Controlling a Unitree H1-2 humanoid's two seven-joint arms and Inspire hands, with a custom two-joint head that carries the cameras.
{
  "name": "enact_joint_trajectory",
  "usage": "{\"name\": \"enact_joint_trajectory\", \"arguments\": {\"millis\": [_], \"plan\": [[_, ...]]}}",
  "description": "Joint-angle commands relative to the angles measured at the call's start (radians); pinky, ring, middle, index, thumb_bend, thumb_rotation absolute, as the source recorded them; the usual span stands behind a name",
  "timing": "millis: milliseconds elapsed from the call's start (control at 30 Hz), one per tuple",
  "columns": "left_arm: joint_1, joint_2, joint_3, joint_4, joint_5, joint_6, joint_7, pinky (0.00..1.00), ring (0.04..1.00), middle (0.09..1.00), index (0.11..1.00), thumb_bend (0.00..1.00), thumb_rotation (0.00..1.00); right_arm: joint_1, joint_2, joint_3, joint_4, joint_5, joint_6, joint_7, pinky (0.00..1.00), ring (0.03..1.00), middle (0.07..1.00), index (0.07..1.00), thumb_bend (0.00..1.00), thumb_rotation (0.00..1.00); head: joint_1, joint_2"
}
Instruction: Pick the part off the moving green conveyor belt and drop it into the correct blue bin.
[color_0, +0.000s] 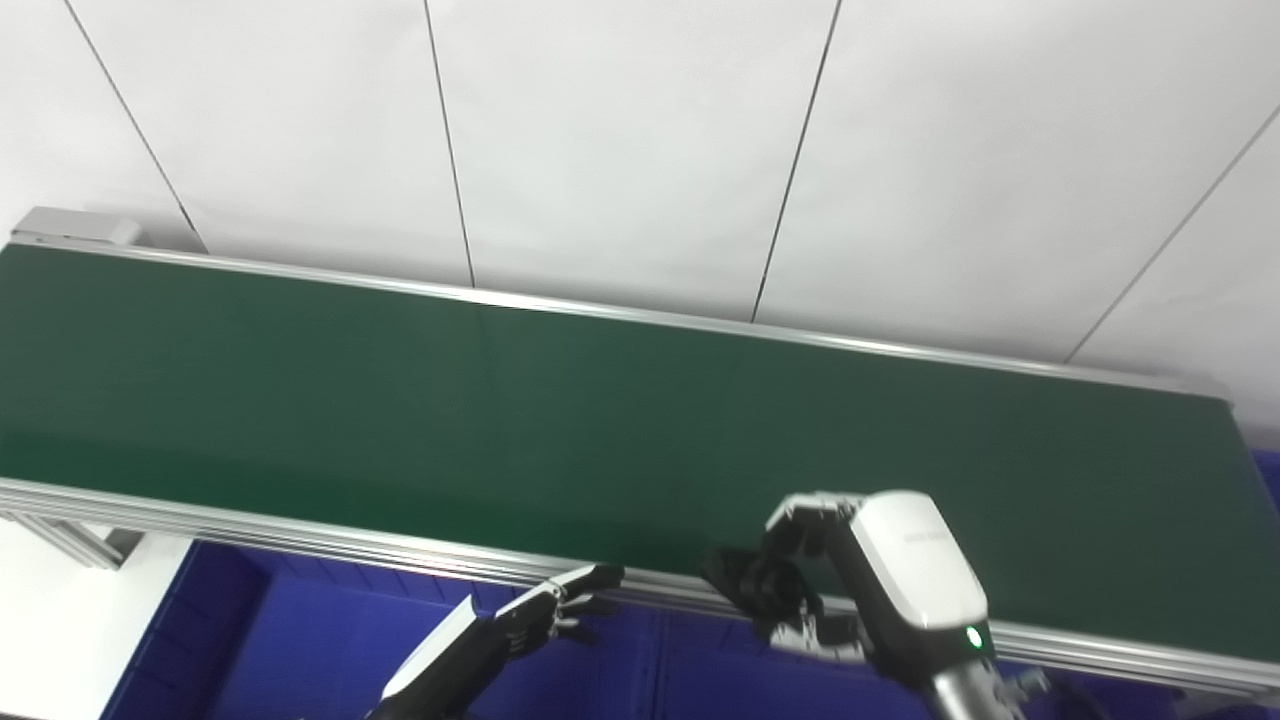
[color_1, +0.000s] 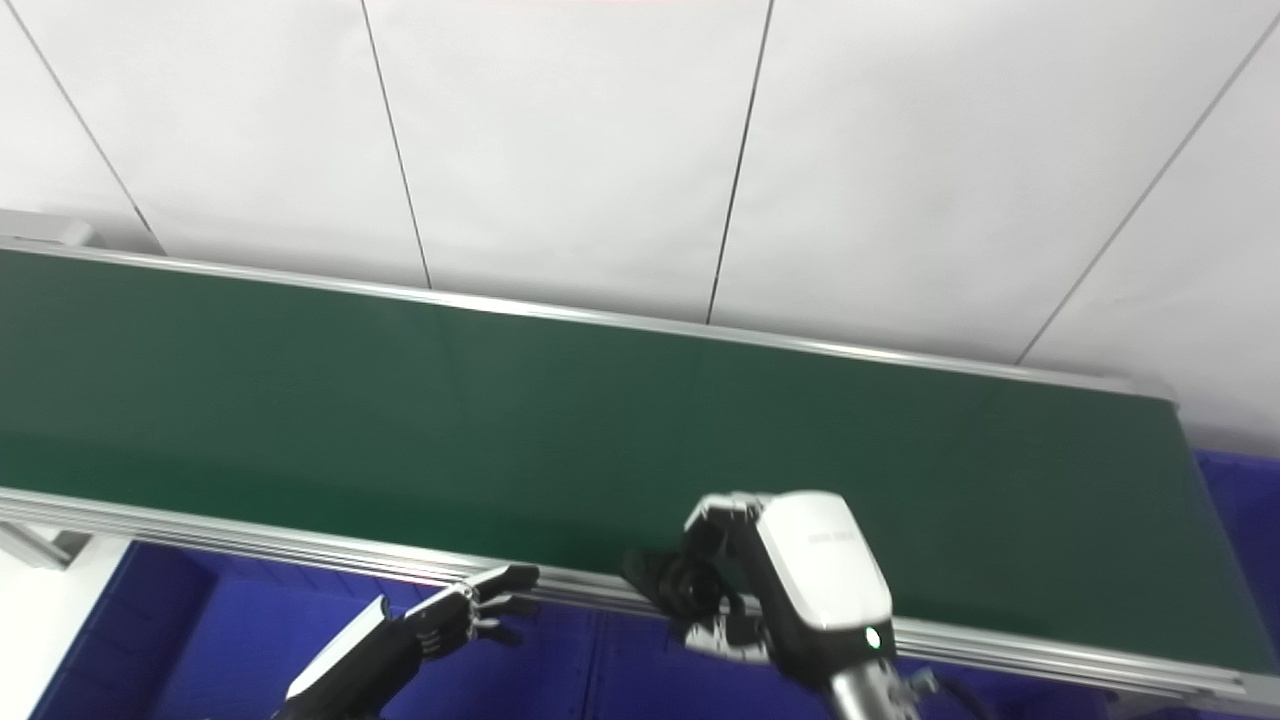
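Observation:
The green conveyor belt runs across the view from left to right, and no loose part lies on it. My right hand hangs over the belt's near rail. Its fingers are curled around a dark, blurred part that sticks out to the left of the palm. My left hand is lower, just below the near rail and over the blue bin. Its fingers are stretched out and apart, and it holds nothing. Both hands also show in the right eye view: the right hand and the left hand.
The belt's aluminium near rail lies between the hands and the belt surface. Blue bins run under the rail along the bottom, with another blue bin edge at the far right. A white panelled wall stands behind the belt.

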Motion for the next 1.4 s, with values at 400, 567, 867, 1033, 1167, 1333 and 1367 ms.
{"name": "enact_joint_trajectory", "arguments": {"millis": [400,567,867,1033,1167,1333,1367], "plan": [[0.006,0.030,0.024,-0.120,-0.054,0.103,-0.014,0.72,0.846,0.913,0.906,0.62,0.24,0.139,0.018,0.010,-0.031,-0.157,0.085,0.256,0.31,0.421,0.513,0.500,0.49,0.00,-0.024,0.065],[0.014,0.033,0.035,-0.159,-0.066,0.146,-0.016,0.71,0.841,0.912,0.911,0.61,0.23,0.116,0.047,0.003,0.017,-0.219,0.127,0.310,0.67,0.724,0.744,0.661,0.51,0.10,-0.038,0.082],[0.017,0.027,0.044,-0.163,-0.061,0.146,-0.010,0.71,0.832,0.899,0.896,0.63,0.24,0.142,0.124,-0.023,0.021,-0.220,0.132,0.180,0.88,0.920,0.897,0.870,0.61,0.35,-0.049,0.090],[0.024,0.029,0.047,-0.167,-0.048,0.150,-0.008,0.73,0.841,0.902,0.897,0.64,0.26,0.190,0.166,-0.048,0.001,-0.053,0.085,-0.002,0.87,0.893,0.890,0.880,0.60,0.39,-0.028,0.087],[0.024,0.035,0.053,-0.166,-0.026,0.147,-0.007,0.72,0.850,0.903,0.898,0.65,0.29,0.239,0.193,-0.042,-0.053,0.124,0.106,-0.002,0.82,0.881,0.894,0.892,0.59,0.42,-0.018,0.085],[0.027,0.035,0.062,-0.192,-0.003,0.210,-0.004,0.72,0.886,0.930,0.910,0.65,0.32,0.321,0.220,-0.004,-0.088,0.270,0.087,-0.025,0.80,0.907,0.931,0.930,0.65,0.52,-0.010,0.076],[0.025,0.034,0.063,-0.192,-0.003,0.210,-0.004,0.73,0.891,0.934,0.913,0.65,0.31,0.330,0.222,0.005,-0.082,0.284,0.076,-0.037,0.81,0.908,0.933,0.934,0.65,0.53,-0.010,0.076]]}}
